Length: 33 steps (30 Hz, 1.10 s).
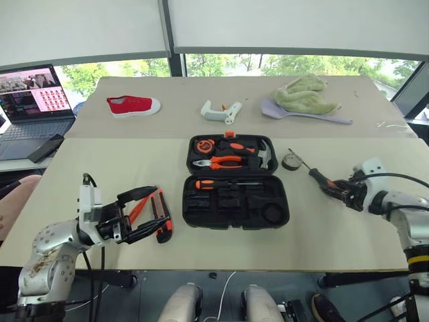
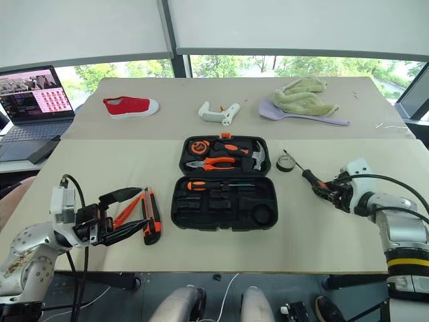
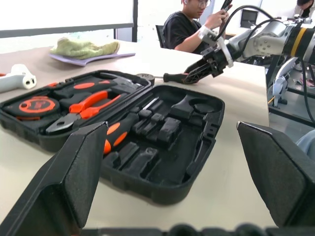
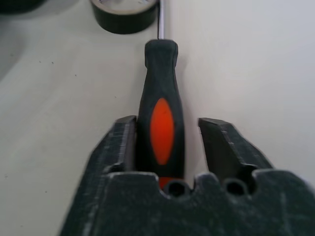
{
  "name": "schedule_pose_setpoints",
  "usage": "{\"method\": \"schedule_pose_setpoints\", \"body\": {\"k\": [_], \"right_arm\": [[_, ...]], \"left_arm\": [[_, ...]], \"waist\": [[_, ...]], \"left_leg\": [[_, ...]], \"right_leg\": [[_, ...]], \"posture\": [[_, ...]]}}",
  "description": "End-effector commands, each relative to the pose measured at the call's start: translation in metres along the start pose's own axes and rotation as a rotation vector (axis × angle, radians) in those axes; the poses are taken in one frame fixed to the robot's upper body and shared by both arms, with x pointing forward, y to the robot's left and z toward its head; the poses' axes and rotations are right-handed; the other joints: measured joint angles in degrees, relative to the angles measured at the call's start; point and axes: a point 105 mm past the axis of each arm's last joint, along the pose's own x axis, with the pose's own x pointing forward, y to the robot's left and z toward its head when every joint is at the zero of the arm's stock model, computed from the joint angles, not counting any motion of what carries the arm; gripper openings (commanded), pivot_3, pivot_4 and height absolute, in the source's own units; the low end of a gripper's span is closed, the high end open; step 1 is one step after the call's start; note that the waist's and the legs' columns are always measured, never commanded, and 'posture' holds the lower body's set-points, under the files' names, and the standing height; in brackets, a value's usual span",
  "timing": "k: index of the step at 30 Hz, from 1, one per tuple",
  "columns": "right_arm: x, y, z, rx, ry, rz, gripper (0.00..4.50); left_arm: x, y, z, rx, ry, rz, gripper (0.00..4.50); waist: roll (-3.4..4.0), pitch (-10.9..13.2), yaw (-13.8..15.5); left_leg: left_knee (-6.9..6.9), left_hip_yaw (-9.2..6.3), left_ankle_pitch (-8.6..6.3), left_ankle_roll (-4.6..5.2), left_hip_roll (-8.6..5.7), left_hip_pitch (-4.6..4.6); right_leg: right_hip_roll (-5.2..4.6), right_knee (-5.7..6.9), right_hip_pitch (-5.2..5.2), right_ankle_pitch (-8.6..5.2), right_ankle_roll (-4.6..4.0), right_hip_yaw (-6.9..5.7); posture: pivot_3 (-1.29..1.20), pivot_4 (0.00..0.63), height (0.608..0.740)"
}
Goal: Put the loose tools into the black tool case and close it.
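Beige table first: near its front edge the left gripper hangs spread wide and empty over the utility knife and slim tester screwdriver. Toward the right edge, the right gripper brackets a screwdriver handle, one finger touching, not yet clamped. Mid-table the tool case lies open, one screwdriver seated; the tape roll waits just beside it. Most work remains
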Motion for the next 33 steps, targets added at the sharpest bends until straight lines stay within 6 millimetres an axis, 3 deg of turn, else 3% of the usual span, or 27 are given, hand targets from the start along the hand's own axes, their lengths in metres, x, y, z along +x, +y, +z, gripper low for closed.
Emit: {"method": "schedule_pose_setpoints", "body": {"k": [1, 5, 9, 12, 14, 17, 19, 27, 33], "right_arm": [[-0.001, -0.01, 0.01, -0.026, -0.035, -0.048, 1.03], [-0.01, -0.022, 0.02, -0.065, -0.113, -0.149, 1.03], [-0.022, -0.024, 0.055, -0.205, -0.288, -0.206, 1.03], [-0.025, 0.011, 0.091, -0.371, -0.438, -0.009, 1.03], [-0.024, 0.053, 0.104, -0.493, -0.462, 0.249, 1.03], [-0.013, 0.108, 0.105, -0.608, -0.351, 0.584, 1.03], [-0.002, 0.123, 0.101, -0.643, -0.24, 0.67, 1.03], [0.03, 0.134, 0.089, -0.723, -0.005, 0.727, 1.03], [0.035, 0.138, 0.085, -0.768, 0.051, 0.755, 1.03]], "left_arm": [[0.008, -0.002, 0.011, 0.03, -0.029, -0.039, 4.5], [0.015, 0.004, 0.019, 0.041, -0.072, -0.024, 4.5], [0.019, 0.007, 0.024, 0.046, -0.099, -0.008, 4.5], [0.013, 0.009, 0.022, 0.049, -0.08, 0.011, 4.5], [0.005, 0.011, 0.019, 0.048, -0.053, 0.03, 4.5], [-0.008, 0.012, 0.009, 0.053, 0.005, 0.046, 4.5], [-0.014, 0.011, 0.004, 0.055, 0.038, 0.047, 4.5], [-0.02, 0.003, -0.003, 0.068, 0.084, 0.035, 4.5], [-0.021, -0.001, -0.004, 0.065, 0.079, 0.06, 4.5]], "waist": [[0.0, 0.0, -0.01], [0.0, 0.0, 0.02], [0.01, 0.0, 0.01], [0.02, 0.01, -0.57], [0.02, 0.01, -1.14], [0.02, 0.02, -1.91], [-0.01, 0.04, -1.79], [-0.09, 0.09, 0.12], [-0.1, 0.1, 0.0]], "left_leg": [[0.0, 0.0, 0.0, 0.0, 0.0, 0.0], [0.0, 0.0, 0.0, 0.0, 0.0, -0.02], [0.0, 0.0, 0.0, 0.0, -0.03, -0.04], [-0.01, 0.04, 0.0, 0.0, -0.02, -0.03], [-0.03, 0.05, 0.0, -0.01, 0.02, 0.0], [-0.07, 0.04, -0.01, -0.02, 0.12, 0.03], [-0.07, 0.04, -0.02, -0.04, 0.17, 0.04], [-0.05, 0.01, -0.03, -0.05, 0.07, -0.16], [-0.06, 0.01, -0.04, -0.06, 0.05, -0.33]], "right_leg": [[0.01, 0.0, 0.0, 0.0, 0.0, 0.0], [0.0, 0.0, -0.02, 0.0, 0.01, 0.0], [-0.01, 0.01, -0.03, 0.01, 0.02, 0.0], [0.02, 0.02, -0.07, 0.01, 0.02, 0.04], [0.1, 0.02, -0.06, 0.01, 0.02, 0.05], [0.18, 0.02, -0.06, 0.01, 0.02, 0.06], [0.23, -0.01, -0.05, 0.02, 0.0, 0.04], [0.04, -0.37, -0.17, 0.13, 0.0, 0.0], [0.01, -0.35, -0.37, 0.14, 0.0, 0.01]], "posture": [[0.0, 0.15, 0.74], [0.0, 0.15, 0.74], [0.0, 0.15, 0.74], [0.0, 0.15, 0.74], [0.0, 0.15, 0.74], [0.0, 0.15, 0.74], [0.0, 0.15, 0.74], [0.0, 0.15, 0.74], [0.0, 0.15, 0.74]]}}
